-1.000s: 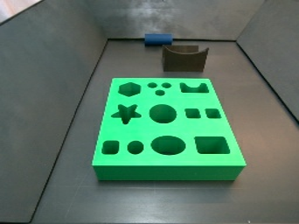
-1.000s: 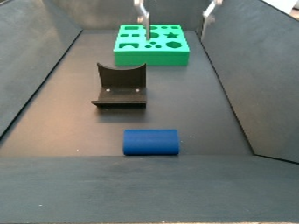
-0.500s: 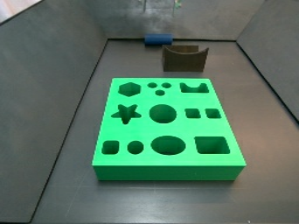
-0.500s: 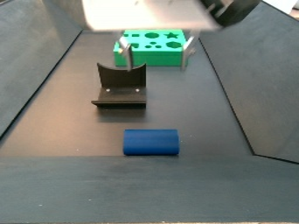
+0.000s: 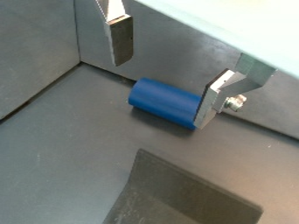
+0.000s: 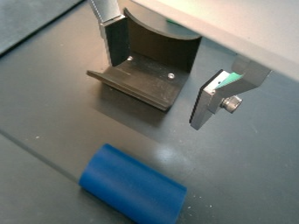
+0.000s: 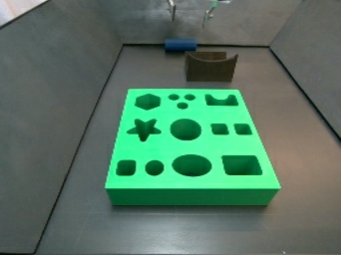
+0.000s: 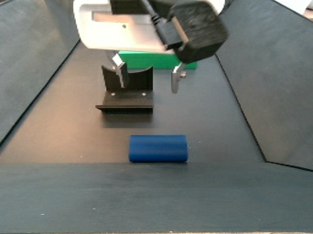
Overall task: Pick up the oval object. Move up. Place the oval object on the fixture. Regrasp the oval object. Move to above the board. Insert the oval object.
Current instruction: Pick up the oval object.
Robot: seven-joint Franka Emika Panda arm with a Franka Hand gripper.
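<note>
The oval object, a blue peg (image 8: 159,148), lies on its side on the dark floor near one end wall; it also shows in both wrist views (image 5: 163,103) (image 6: 132,185) and far off in a side view (image 7: 180,45). The fixture (image 8: 126,91) (image 7: 210,66) (image 6: 146,66) stands between the peg and the green board (image 7: 190,144). My gripper (image 8: 148,76) (image 7: 190,15) hangs open in the air above the peg and fixture area, with nothing between its fingers (image 5: 121,39). In both wrist views the gripper (image 5: 167,70) (image 6: 162,68) is well above the floor. The gripper body hides most of the board (image 8: 153,60).
Grey walls enclose the floor on all sides; the peg lies close to an end wall (image 5: 198,44). The board has many shaped holes, among them an oval hole (image 7: 193,165).
The gripper has travelled from over the board toward the peg's end of the box and come lower. Peg, fixture and board have not moved.
</note>
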